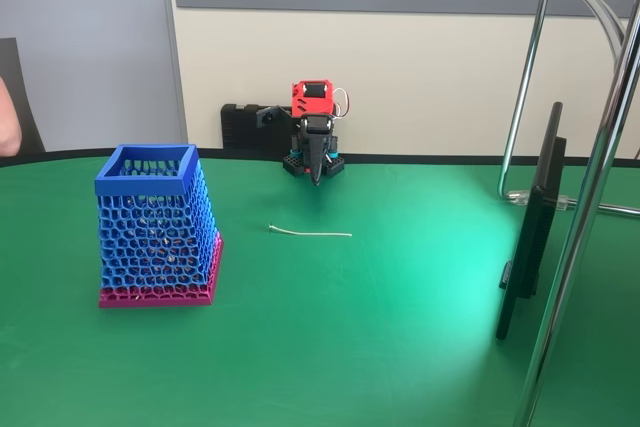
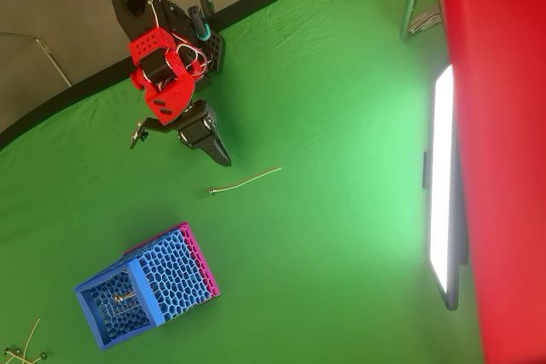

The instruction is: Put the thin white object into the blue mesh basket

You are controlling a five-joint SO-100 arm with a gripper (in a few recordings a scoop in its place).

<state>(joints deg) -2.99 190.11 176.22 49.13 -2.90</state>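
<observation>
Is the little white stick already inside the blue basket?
No, in the fixed view the thin white stick lies flat on the green table, to the right of the blue basket.

White stick (image 1: 309, 233) flat on table (image 1: 380, 327); basket (image 1: 156, 227) upright left; pincer (image 1: 317, 175) behind.

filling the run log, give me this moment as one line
phase: not yet grasped | gripper: shut, folded near base | thin white object: flat on table | blue mesh basket: upright, apart from it

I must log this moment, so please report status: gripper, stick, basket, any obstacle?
Gripper shut, empty, near arm base. Stick flat on green table, apart from basket. Basket upright, to the stick's left in fixed view. Nothing between them.
</observation>
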